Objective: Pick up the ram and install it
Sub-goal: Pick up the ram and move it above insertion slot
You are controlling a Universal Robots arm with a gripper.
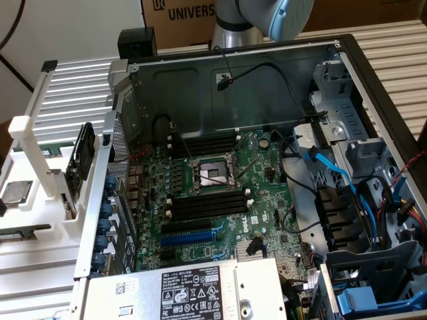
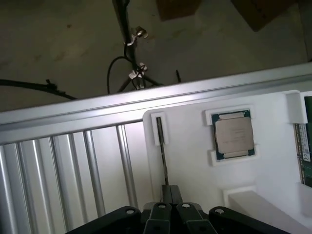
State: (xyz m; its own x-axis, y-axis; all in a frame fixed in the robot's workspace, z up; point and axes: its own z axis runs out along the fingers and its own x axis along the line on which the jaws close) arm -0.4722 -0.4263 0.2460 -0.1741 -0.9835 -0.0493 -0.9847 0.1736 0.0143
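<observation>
Gripper [image 2: 171, 195]: fingers clenched together, grasping nothing, above the white tray [image 2: 190, 161]. The ram [image 2: 304, 146] lies in that tray, near the processor [image 2: 234, 135].

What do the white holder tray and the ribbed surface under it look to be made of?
White holder tray: probably plastic, matte finish; opaque, dull white, with moulded raised corners around its recesses.
Ribbed surface: likely bare aluminium, satin finish; silvery sheen and straight, even grooves like an extrusion.

brushed metal table [image 2: 58, 165], matt white plastic tray [image 2: 195, 161] – dull metal processor lid [image 2: 235, 135], matt black pincer [image 2: 171, 188]
</observation>
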